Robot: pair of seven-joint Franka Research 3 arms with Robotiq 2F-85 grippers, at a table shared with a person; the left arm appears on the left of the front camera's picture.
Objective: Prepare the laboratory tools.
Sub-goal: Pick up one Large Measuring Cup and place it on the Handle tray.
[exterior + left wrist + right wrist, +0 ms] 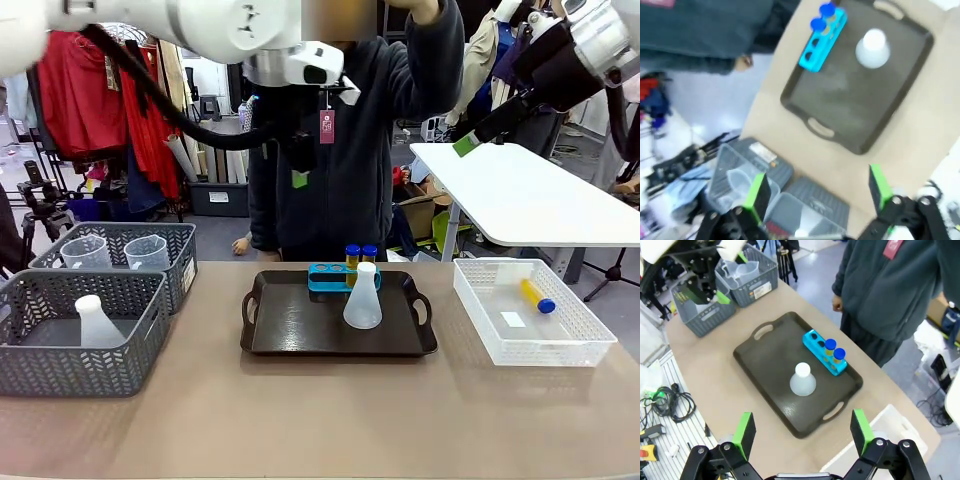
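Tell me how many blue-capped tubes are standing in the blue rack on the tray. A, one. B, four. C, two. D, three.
C: two blue-capped tubes stand side by side at one end of the blue rack on the black tray, and the rack's other holes are empty.

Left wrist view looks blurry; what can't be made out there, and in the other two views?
Left wrist view: blurred; what the grey baskets hold is unclear, partly behind the left tool and cut by the bottom edge.
Right wrist view: the white mesh bin is cut by the bottom edge, partly behind the right tool.
Front view: the bin's white slip is too small to read.
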